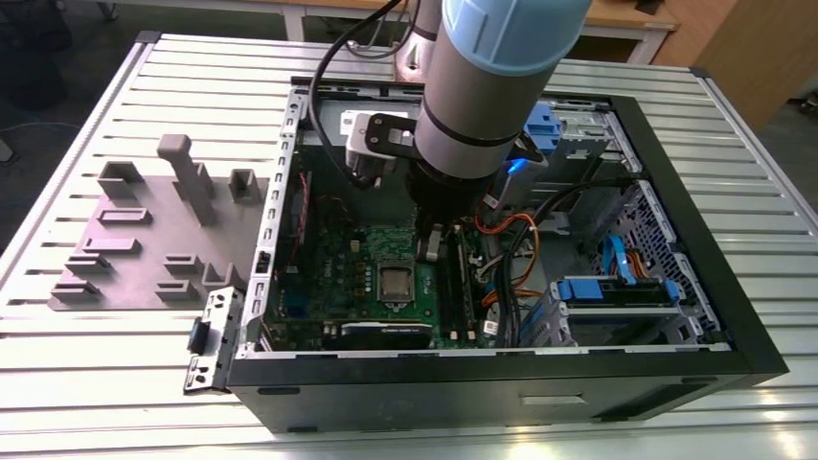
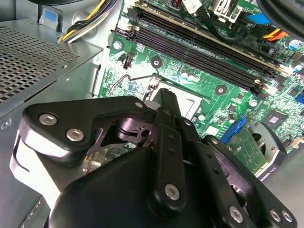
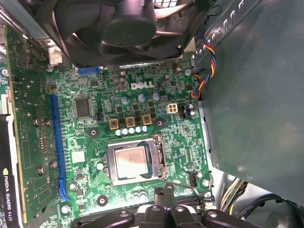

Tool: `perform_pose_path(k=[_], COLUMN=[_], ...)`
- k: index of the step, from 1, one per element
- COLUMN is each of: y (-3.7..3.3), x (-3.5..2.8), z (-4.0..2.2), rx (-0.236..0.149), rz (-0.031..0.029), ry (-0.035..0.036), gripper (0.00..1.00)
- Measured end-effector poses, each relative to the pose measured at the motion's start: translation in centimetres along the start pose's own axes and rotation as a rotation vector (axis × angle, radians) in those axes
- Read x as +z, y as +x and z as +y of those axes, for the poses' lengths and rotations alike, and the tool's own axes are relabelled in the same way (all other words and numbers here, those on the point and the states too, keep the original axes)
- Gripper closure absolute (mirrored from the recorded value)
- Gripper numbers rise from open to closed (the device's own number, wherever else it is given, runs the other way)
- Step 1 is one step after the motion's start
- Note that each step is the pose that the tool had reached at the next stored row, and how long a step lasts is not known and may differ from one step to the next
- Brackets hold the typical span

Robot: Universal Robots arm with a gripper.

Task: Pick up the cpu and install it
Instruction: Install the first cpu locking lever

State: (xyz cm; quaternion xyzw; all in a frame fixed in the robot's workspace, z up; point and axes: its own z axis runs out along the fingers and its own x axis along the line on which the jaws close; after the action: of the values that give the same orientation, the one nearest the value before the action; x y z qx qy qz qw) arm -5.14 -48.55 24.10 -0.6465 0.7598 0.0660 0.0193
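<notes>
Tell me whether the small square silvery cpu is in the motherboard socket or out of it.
In. The small square silvery cpu lies flat inside the silver metal socket frame on the green motherboard in the first wrist view.

A computer case [image 1: 505, 383] is laid open on a slatted table [image 1: 115, 383], with a tray of moulded holders [image 1: 141, 240] placed beside it toward the exterior view's left. A motherboard [image 1: 339, 254] is set flat inside the case, and the arm [image 1: 492, 86] is lowered into the case above it, with drive bays [image 1: 614, 297] and cables [image 1: 511, 240] lying toward the exterior view's right. In the first wrist view the cpu [image 3: 132, 160] is seated in the socket frame [image 3: 159, 156] on the board, a fan [image 3: 128, 26] is mounted beyond it, and the gripper [image 3: 164, 202] is placed just beside the socket.
</notes>
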Motion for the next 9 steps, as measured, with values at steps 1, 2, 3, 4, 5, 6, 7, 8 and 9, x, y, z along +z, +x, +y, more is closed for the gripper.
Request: perform_pose_path(k=[1, 2, 3, 4, 5, 6, 7, 8, 9], y=[0.00, 0.00, 0.00, 0.00, 0.00, 0.00, 0.00, 0.00, 0.00], x=[0.00, 0.01, 0.03, 0.03, 0.03, 0.03, 0.03, 0.03, 0.03], z=[0.00, 0.00, 0.00, 0.00, 0.00, 0.00, 0.00, 0.00, 0.00], rx=[0.000, 0.000, 0.000, 0.000, 0.000, 0.000, 0.000, 0.000, 0.000], rz=[0.0001, 0.0001, 0.0001, 0.0001, 0.0001, 0.0001, 0.0000, 0.0001, 0.0001], ry=[0.0000, -0.0001, 0.0000, 0.0000, 0.0000, 0.0000, 0.0000, 0.0000, 0.0000], gripper=[0.89, 0.89, 0.89, 0.89, 0.89, 0.89, 0.89, 0.89, 0.89])
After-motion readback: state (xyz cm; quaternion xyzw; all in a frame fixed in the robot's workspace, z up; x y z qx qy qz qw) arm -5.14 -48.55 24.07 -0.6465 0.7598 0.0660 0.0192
